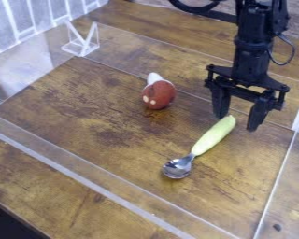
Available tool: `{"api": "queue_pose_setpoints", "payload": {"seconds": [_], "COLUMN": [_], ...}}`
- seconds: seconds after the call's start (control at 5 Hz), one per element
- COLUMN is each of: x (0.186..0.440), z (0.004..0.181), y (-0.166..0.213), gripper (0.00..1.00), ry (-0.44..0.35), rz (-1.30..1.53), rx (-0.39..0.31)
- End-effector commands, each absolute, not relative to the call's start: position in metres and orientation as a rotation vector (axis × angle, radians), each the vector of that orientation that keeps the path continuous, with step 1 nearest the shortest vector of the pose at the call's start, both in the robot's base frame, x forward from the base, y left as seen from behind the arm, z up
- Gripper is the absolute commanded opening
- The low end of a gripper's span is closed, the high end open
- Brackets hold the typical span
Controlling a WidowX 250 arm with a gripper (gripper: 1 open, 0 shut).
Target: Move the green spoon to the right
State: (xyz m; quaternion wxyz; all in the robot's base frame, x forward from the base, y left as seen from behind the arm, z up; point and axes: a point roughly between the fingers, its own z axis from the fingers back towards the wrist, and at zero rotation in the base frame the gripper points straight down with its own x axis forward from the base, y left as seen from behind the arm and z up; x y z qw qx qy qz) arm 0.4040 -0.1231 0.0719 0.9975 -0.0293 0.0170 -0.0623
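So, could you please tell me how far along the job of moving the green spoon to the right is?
Nothing looks done yet: the green spoon lies flat on the wooden table, right of the red-brown object. In hand: the gripper hangs above the handle end, its fingers partly apart and holding nothing. Left to do: lower, close on the handle, carry the spoon right and let go.
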Motion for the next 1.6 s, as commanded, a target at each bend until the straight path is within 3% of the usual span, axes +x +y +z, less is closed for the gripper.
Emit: {"api": "queue_pose_setpoints", "payload": {"seconds": [0.0, 0.6, 1.2, 1.4], "x": [0.409, 0.412, 0.422, 0.414], "z": [0.094, 0.085, 0.063, 0.084], "y": [-0.134, -0.15, -0.137, -0.124], "gripper": [1.0, 1.0, 1.0, 1.0], "ry": [-0.028, 0.0, 0.04, 0.031], "rz": [-0.165, -0.173, -0.204, -0.188], "rx": [-0.072, -0.07, -0.057, -0.053]}}
